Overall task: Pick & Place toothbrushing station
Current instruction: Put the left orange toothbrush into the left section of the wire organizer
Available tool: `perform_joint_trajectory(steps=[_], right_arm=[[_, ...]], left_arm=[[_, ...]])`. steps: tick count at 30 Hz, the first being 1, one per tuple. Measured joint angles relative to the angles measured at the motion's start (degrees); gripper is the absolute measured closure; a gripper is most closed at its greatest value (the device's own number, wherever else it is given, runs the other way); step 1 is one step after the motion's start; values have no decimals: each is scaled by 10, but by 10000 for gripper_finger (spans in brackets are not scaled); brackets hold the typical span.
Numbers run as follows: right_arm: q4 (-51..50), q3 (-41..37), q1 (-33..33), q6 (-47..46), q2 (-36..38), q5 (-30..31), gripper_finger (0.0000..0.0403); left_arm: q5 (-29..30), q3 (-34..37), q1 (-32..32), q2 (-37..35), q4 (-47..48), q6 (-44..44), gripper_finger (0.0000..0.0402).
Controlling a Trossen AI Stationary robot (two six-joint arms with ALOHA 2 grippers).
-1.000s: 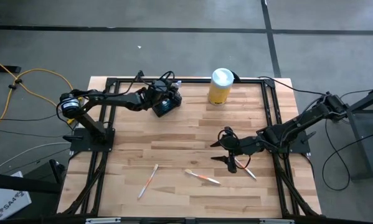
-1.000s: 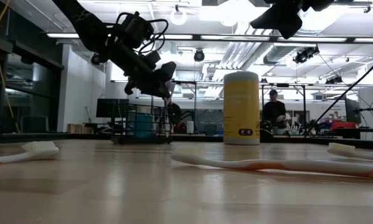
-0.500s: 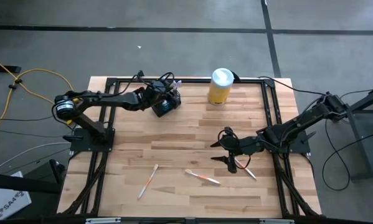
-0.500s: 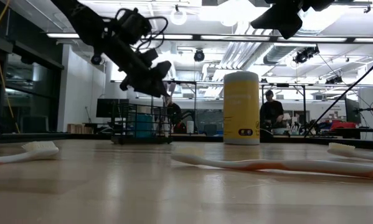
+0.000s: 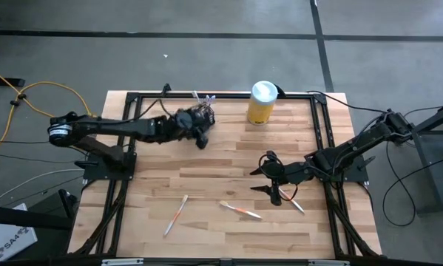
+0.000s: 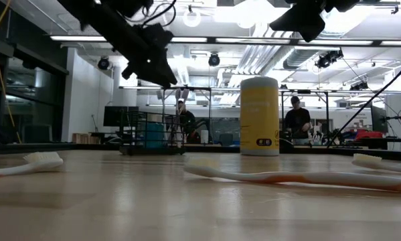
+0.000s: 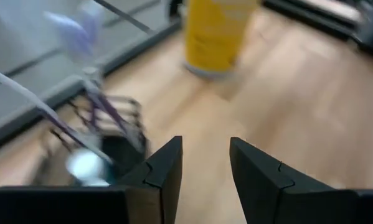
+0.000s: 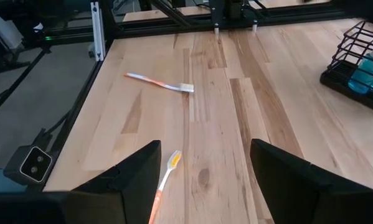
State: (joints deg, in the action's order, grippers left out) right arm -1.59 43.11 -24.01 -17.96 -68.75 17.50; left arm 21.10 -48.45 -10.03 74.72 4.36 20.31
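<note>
We see the station (image 5: 204, 113), a black wire-mesh holder, standing at the far edge of the worktop (image 5: 221, 170), left of the yellow canister (image 5: 261, 102). Our left pincer (image 5: 200, 140) hangs just beside the station on its near side, raised above it, fingers (image 7: 261, 177) parted and empty. From the left wrist, the station (image 7: 105, 134) shows beyond the fingers with toothbrushes leaning in it. Our right pincer (image 5: 265, 177) waits, released and empty, over the worktop's right half, well apart from the station, above a toothbrush (image 8: 163, 179).
</note>
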Motion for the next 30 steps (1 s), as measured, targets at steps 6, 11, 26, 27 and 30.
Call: perform_joint_trajectory(steps=[6,11,26,27,30], right_arm=[[0,0,0,0,-2,-14,165],[0,0,0,-3,-18,-14,165],[17,1,0,-4,-65,-16,165],[17,0,0,-2,-65,-16,165],[28,0,0,1,-65,-16,165]], left_arm=[[-28,0,108,-10,40,15,275],[-29,0,192,-8,47,118,275],[45,-2,394,51,147,442,276],[42,-3,402,60,146,461,276],[27,-8,420,90,148,515,276]])
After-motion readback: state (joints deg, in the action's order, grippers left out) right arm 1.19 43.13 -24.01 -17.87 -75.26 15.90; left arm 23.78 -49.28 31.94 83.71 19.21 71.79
